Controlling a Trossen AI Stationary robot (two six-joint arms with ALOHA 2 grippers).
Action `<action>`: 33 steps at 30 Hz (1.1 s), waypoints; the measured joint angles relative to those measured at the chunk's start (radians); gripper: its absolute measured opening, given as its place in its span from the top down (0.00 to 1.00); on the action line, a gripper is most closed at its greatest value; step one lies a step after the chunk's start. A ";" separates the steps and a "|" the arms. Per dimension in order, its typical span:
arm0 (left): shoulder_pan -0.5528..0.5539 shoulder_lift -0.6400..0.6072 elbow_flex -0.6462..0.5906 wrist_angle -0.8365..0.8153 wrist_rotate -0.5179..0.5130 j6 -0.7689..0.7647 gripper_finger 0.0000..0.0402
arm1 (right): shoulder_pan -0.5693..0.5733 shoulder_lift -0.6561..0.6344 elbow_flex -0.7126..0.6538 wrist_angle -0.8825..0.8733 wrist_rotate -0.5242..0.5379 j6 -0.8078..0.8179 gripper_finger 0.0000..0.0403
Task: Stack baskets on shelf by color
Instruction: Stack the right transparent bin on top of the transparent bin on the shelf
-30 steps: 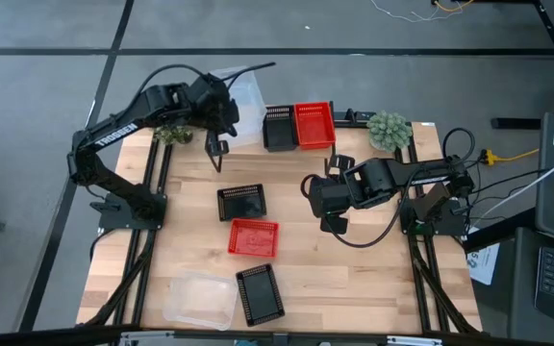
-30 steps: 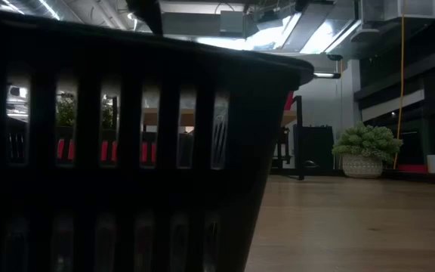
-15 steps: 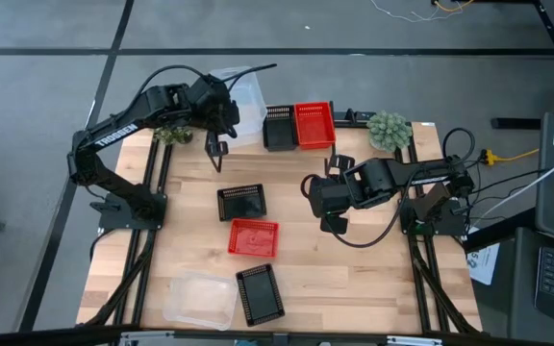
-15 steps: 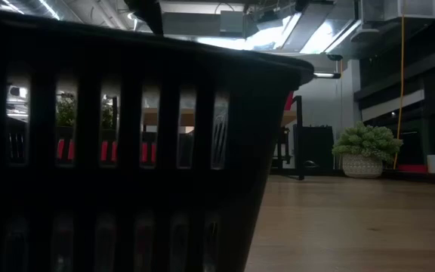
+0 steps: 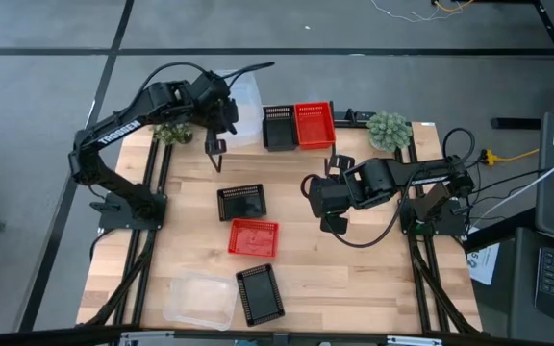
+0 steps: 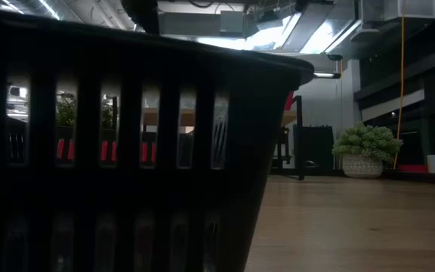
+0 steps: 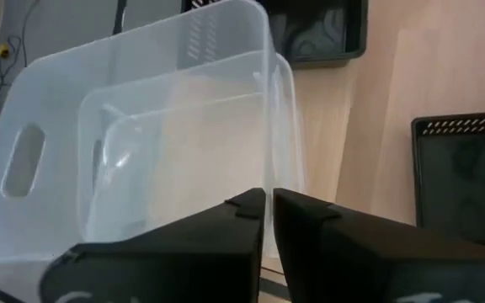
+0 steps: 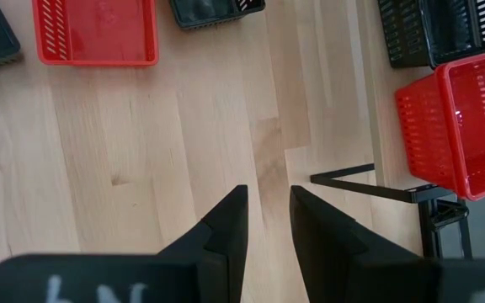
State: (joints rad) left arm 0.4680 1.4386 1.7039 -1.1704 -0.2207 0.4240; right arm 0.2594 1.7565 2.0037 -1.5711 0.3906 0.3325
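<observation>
In the high view my left gripper (image 5: 215, 152) is at the table's far left, shut on a clear translucent basket (image 5: 244, 96) over the left end of the shelf (image 5: 346, 117). A black basket (image 5: 278, 127) and a red basket (image 5: 314, 125) stand side by side on the shelf. On the table sit a black basket (image 5: 241, 202), a red basket (image 5: 254, 237), another black basket (image 5: 260, 293) and a clear basket (image 5: 201, 300). My right gripper (image 5: 317, 197) waits open above the table's middle right, touching nothing. My left gripper (image 7: 268, 202) pinches the clear basket's short end wall at its rim (image 7: 269, 172) between the two fingers, one inside and one outside. The basket (image 7: 141, 143) extends away from the fingers with its opening toward the wrist camera. Whether it rests on the shelf I cannot tell.
Potted plants stand at the far corners (image 5: 389, 130) (image 5: 171, 133). The low view is mostly blocked by the near black basket (image 6: 127, 151), with bare wood to its right. The right wrist view shows open tabletop (image 8: 183, 168) between the baskets and the shelf's black leg (image 8: 360, 181).
My left gripper has edged slightly toward the far edge, carrying the clear basket with it. Nothing else has moved.
</observation>
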 joint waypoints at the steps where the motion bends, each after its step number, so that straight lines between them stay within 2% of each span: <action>1: 0.002 0.006 0.000 0.001 0.000 0.000 0.95 | 0.000 0.000 0.000 0.000 0.000 0.000 0.78; 10: 0.003 0.040 0.000 0.040 0.030 0.006 0.87 | 0.000 0.000 0.000 0.000 0.000 0.000 0.78; 20: -0.005 0.030 0.000 0.060 0.028 -0.028 0.83 | 0.000 0.000 0.000 0.000 0.000 0.000 0.78; 25: 0.004 0.048 -0.012 0.038 -0.043 -0.031 0.84 | 0.000 0.000 0.000 0.000 0.000 0.000 0.78; 33: 0.026 0.093 -0.080 0.067 -0.084 -0.048 0.84 | 0.000 0.000 0.000 0.000 0.000 0.000 0.78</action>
State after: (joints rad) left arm 0.4941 1.5316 1.6234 -1.1037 -0.3042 0.3763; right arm 0.2592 1.7565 2.0041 -1.5711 0.3904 0.3321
